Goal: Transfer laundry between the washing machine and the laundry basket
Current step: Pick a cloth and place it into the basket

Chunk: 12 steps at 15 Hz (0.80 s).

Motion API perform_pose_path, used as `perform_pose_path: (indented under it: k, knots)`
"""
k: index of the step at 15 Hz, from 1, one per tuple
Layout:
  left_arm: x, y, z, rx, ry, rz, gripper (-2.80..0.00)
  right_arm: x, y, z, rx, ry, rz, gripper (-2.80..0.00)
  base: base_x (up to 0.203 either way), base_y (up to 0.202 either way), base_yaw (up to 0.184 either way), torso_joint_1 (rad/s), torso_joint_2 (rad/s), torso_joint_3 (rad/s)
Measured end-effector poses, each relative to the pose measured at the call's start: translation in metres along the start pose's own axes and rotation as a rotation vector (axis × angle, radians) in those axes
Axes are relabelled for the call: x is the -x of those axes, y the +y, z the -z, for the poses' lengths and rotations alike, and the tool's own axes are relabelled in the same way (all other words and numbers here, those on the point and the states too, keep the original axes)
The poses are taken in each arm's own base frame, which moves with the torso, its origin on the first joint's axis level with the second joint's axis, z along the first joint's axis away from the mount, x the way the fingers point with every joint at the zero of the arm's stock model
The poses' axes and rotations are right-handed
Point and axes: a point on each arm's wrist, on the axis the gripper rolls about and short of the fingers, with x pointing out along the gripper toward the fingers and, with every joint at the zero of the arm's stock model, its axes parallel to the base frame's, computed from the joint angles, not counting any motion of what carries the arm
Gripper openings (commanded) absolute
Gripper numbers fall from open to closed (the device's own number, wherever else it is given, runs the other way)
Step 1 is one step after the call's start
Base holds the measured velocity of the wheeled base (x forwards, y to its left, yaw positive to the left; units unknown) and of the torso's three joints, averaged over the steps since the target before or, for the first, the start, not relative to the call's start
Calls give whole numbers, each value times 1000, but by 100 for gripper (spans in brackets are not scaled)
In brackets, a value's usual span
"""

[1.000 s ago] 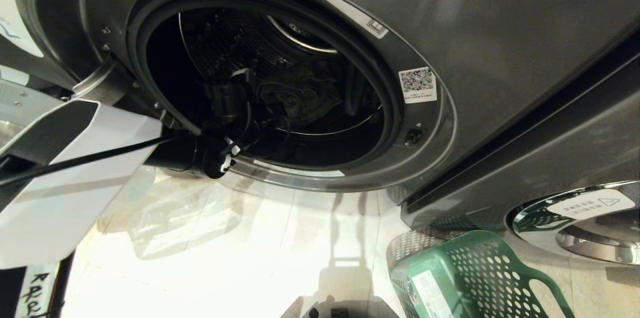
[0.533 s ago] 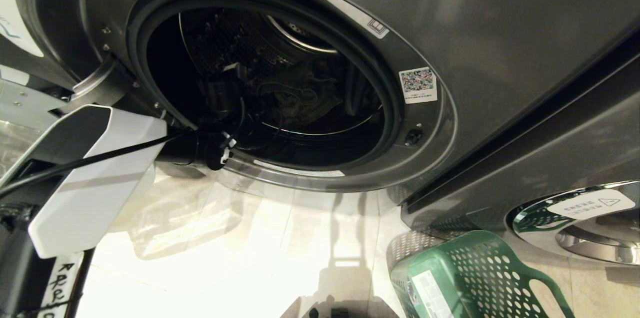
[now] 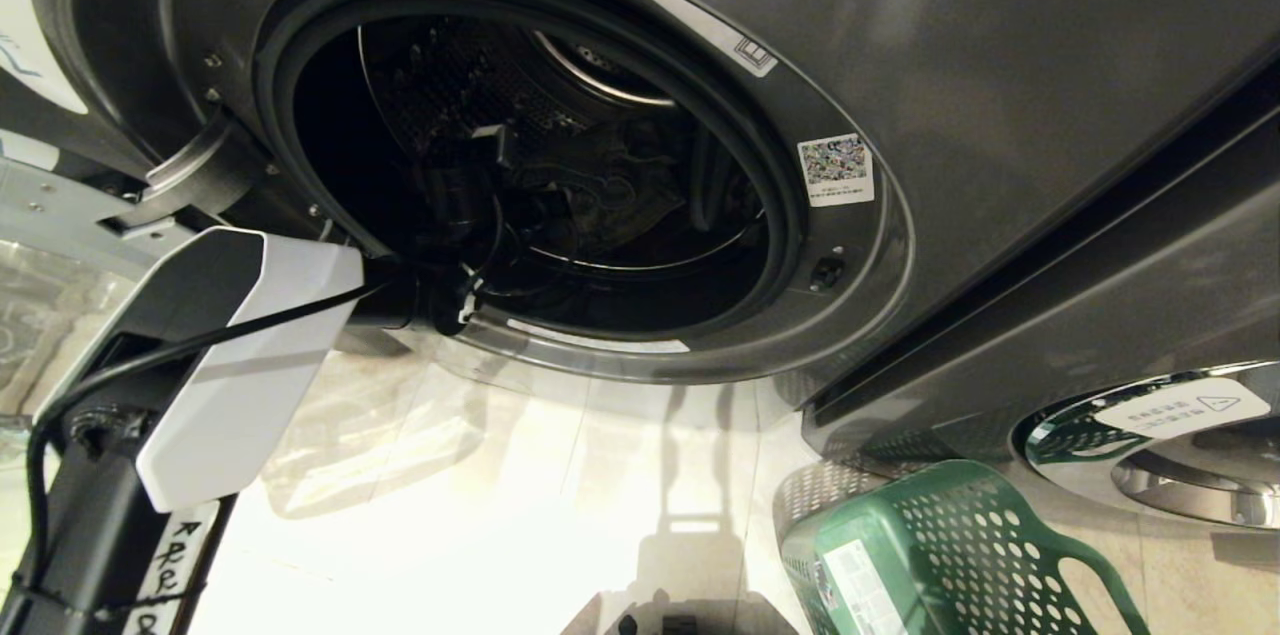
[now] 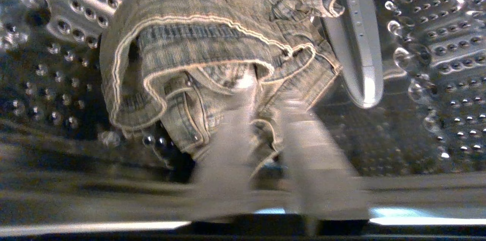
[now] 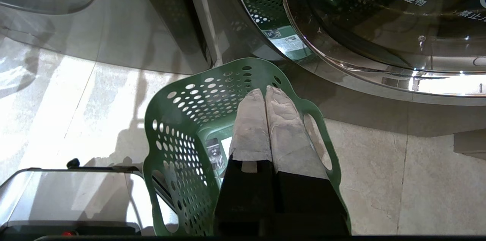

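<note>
The left gripper (image 4: 265, 134) is reaching into the washing machine (image 3: 900, 95), jaws parted beside the jeans (image 4: 197, 43); the laundry basket (image 5: 182, 119) is sitting empty, right gripper (image 5: 265, 96) closed.

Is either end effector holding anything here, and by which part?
Nothing is held. The left end effector, inside the drum, has its fingers parted in front of the denim garment. The right end effector is shut over the green basket.

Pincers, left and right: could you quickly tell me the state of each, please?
Left pincer: open, inside the drum at the denim garment, holding nothing.
Right pincer: shut, empty, above the green basket.
</note>
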Motion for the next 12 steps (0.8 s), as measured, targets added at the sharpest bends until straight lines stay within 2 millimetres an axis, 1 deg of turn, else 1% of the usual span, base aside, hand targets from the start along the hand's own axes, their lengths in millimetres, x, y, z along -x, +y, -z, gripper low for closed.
perform_pose_path:
  k: [3,7,9,12]
  knots:
    - [-5,-6,-1,-50,-22,32,0,0,0,0,0,0,0,-280,0,0,0,0,0,0]
    - [-5,-18,-2,-113,-26,91,0,0,0,0,0,0,0,-280,0,0,0,0,0,0]
    - [-5,-27,0,-133,1,131,0,0,0,0,0,0,0,-280,0,0,0,0,0,0]
    - [-4,-41,8,-145,95,158,0,0,0,0,0,0,0,-280,0,0,0,0,0,0]
